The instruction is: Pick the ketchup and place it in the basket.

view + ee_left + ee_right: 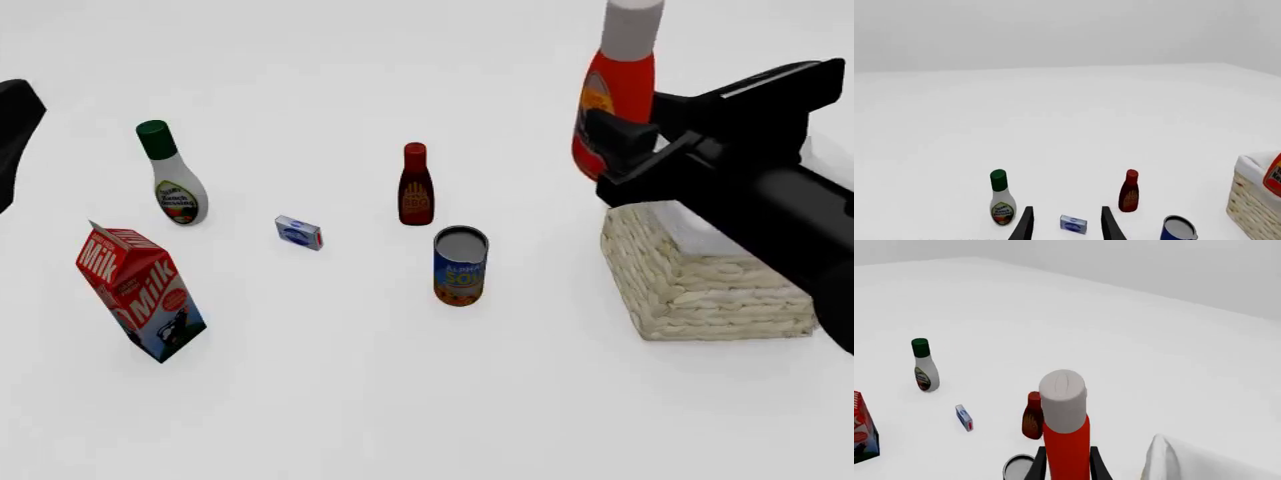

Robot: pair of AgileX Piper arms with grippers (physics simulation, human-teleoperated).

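The ketchup, a red-orange bottle with a tall white cap, hangs upright in the air above the far left rim of the basket. My right gripper is shut on its lower body. In the right wrist view the ketchup stands between the fingers, with the basket's white lining beside it. My left gripper is open and empty, held above the table. From there the ketchup and the basket show at the edge.
On the table stand a milk carton, a white bottle with green cap, a small blue box, a dark maroon bottle and a can. The left arm shows at the left edge.
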